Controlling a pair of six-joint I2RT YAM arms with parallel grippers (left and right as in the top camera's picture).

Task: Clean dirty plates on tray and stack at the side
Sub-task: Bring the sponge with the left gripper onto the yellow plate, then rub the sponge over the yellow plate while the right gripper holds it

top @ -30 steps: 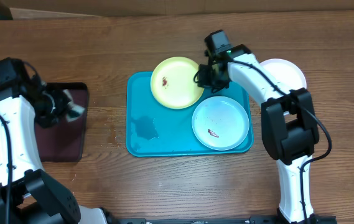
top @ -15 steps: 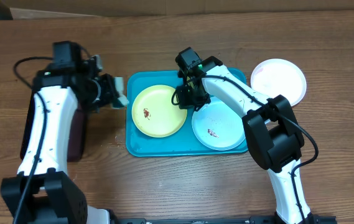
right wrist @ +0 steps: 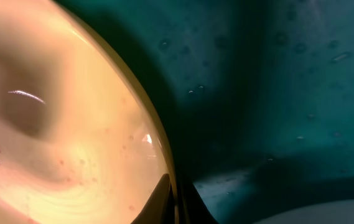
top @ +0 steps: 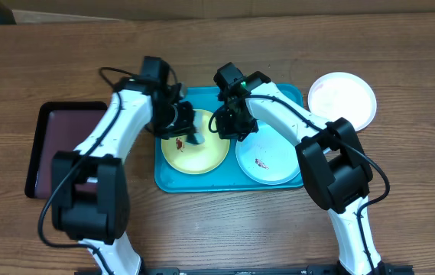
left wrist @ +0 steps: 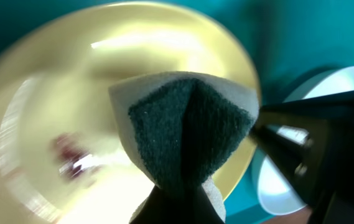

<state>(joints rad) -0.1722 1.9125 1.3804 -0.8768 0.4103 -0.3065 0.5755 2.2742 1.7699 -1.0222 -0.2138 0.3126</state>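
The yellow-green plate (top: 202, 153) lies at the left of the turquoise tray (top: 165, 169), with a red-brown smear (top: 179, 140). The pale mint-white plate (top: 274, 156) lies at the tray's right with a smear (top: 261, 162). The white plate (top: 343, 98) sits on the table off the tray, at the right. My left gripper (top: 190, 131) is shut on a dark green sponge (left wrist: 186, 127) over the yellow-green plate (left wrist: 71, 112). My right gripper (top: 228, 126) is shut on that plate's right rim (right wrist: 164, 158).
A dark maroon tray (top: 56, 145) with a black rim lies at the left of the wooden table. Cardboard runs along the far edge.
My left arm has swung right from the maroon tray, carrying the sponge over the yellow-green plate. My right gripper dragged that plate from the tray's top middle to its left.
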